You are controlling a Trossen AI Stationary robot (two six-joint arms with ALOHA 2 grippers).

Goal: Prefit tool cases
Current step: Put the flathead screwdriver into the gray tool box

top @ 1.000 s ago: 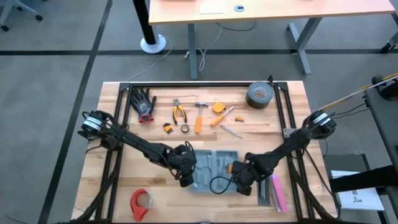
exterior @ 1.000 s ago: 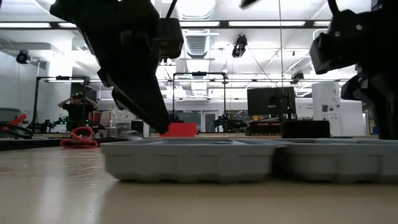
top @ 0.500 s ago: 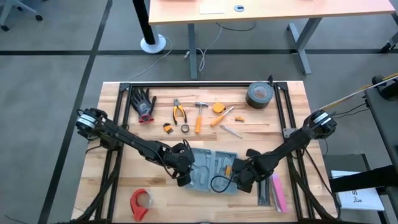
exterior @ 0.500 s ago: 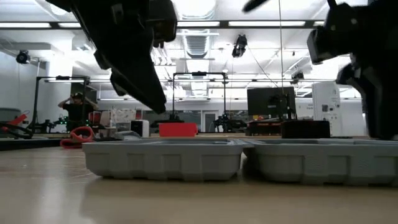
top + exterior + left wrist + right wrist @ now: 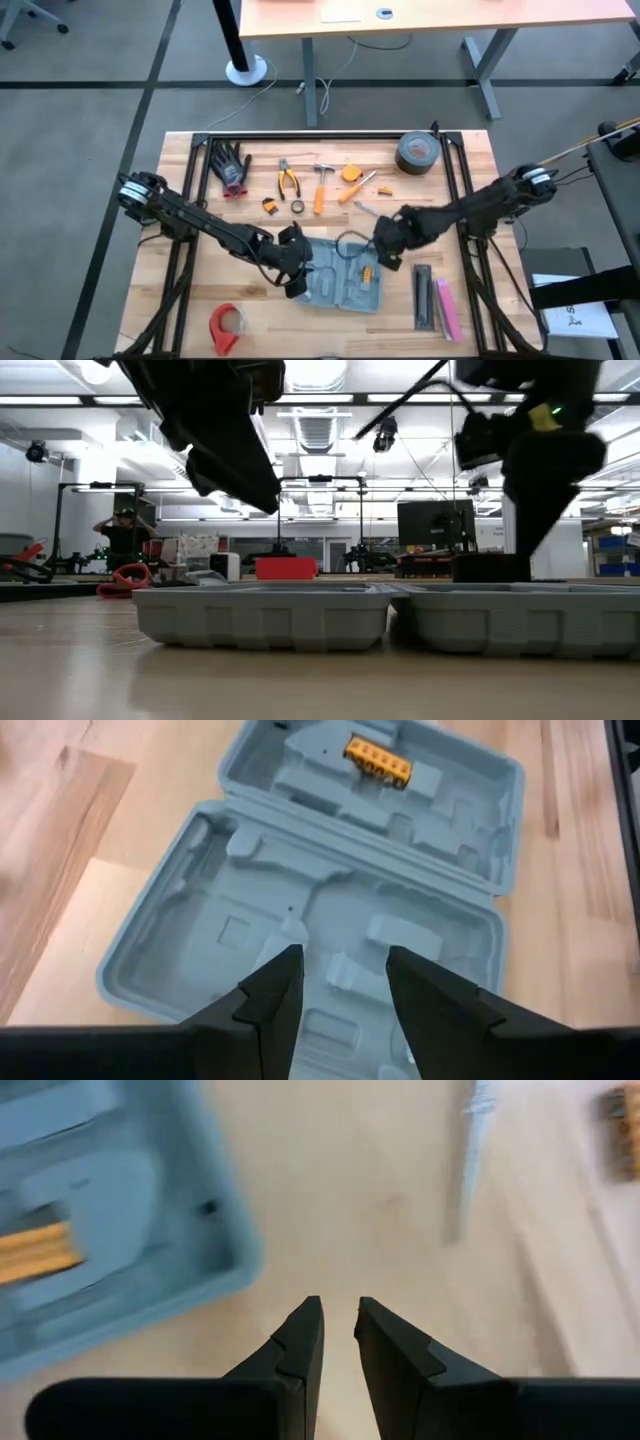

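Both grippers are hanging over the middle of the table [image 5: 200, 300] and holding nothing. Looking through the left wrist camera, I am seeing my left gripper [image 5: 340, 982] hovering above the open tool case [image 5: 330, 880] with its fingers parted by a moderate gap, nothing between them. From overhead, that left gripper [image 5: 296, 262] is sitting at the case's left edge. My right gripper [image 5: 338, 1335] is showing a narrow slit between its fingers, hovering over bare wood just beside a corner of the case [image 5: 110, 1230]. Overhead, the right gripper [image 5: 384, 248] is sitting just off the case's upper right corner.

I am seeing the tool case [image 5: 340, 280] lying opened flat, both grey moulded halves facing up, in the table's near middle. A small orange block [image 5: 378, 762] is resting in a slot of the right half. Pliers [image 5: 289, 181], a hammer [image 5: 321, 186], gloves [image 5: 231, 165] and a roll of tape [image 5: 417, 152] are lying well apart from it along the far side.
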